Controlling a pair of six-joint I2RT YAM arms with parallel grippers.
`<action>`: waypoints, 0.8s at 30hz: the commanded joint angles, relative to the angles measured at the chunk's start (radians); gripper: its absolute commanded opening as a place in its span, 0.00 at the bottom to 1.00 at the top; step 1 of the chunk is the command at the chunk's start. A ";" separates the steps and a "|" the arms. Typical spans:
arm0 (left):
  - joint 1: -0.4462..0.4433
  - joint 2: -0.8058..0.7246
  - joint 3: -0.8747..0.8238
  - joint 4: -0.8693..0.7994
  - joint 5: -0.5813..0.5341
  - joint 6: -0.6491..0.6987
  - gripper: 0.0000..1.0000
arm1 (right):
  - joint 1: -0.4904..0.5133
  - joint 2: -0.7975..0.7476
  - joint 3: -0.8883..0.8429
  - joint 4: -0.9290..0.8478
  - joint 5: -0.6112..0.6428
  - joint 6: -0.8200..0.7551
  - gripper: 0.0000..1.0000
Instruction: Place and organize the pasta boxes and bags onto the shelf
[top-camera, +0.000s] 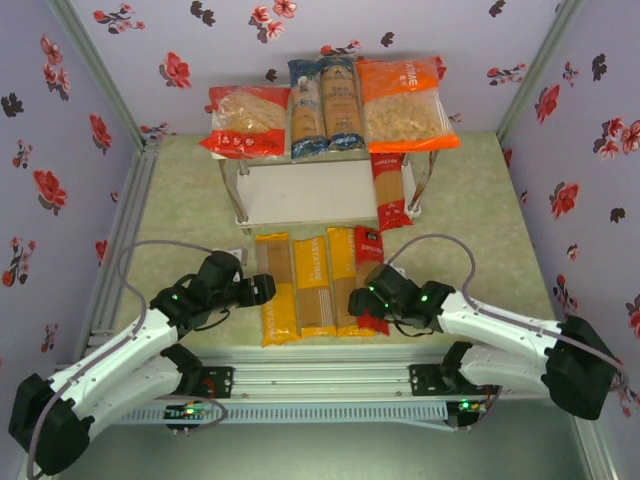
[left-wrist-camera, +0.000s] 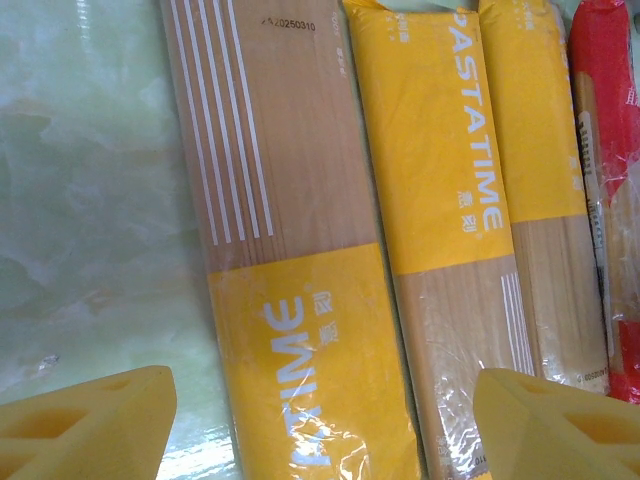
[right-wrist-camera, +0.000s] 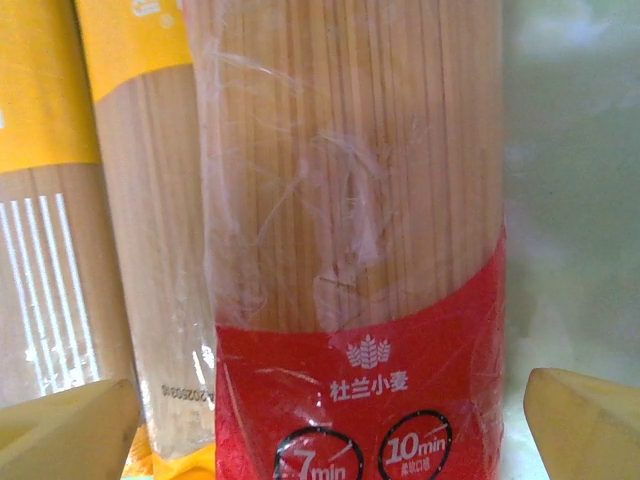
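Top external: I see the shelf (top-camera: 300, 195) at the back of the table (top-camera: 470, 230). Its top board carries the red-ended bag (top-camera: 248, 122), two blue packs (top-camera: 340, 100) and the orange bag (top-camera: 405, 103).
Stray pack: a second red pack (top-camera: 388, 190) hangs tilted at the shelf's right front corner, lower end towards the table. I cannot tell what it rests on.
On table: three yellow packs (top-camera: 311, 285) lie side by side, close together, with the red pack (top-camera: 368, 248) just to their right.
Left gripper (left-wrist-camera: 320, 400): fingers apart, hovering over the leftmost yellow packs, clamped on nothing.
Right gripper (right-wrist-camera: 325, 425): fingers apart, one on each side of the red pack's printed end. I see no contact with the film.
Handling (my judgement): this is long dry spaghetti in thin glossy film. It should be light and stiff along its length, but brittle if bent and slippery where the film wrinkles.
Grip point: I would take it across the narrow width, near the middle of its length, so neither end droops. The right gripper sits close to one end, and I expect a lift from there to tip the pack.
Pressure: modest, since loose strands can shift under a squeeze.
Progress: four packages are shelved squarely, one is askew, and four are on the table.
Destination (a guess): the lower board, with the packs laid lengthwise and parallel.
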 joint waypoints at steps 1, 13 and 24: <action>0.007 -0.008 -0.011 0.002 0.003 0.012 0.78 | 0.005 0.032 -0.012 0.015 0.031 0.058 0.99; 0.009 -0.019 -0.011 -0.004 0.003 0.012 0.78 | -0.036 0.103 -0.078 0.113 0.003 0.060 0.97; 0.009 -0.032 -0.013 -0.012 -0.003 0.011 0.77 | -0.079 0.088 -0.116 0.173 -0.066 0.045 0.62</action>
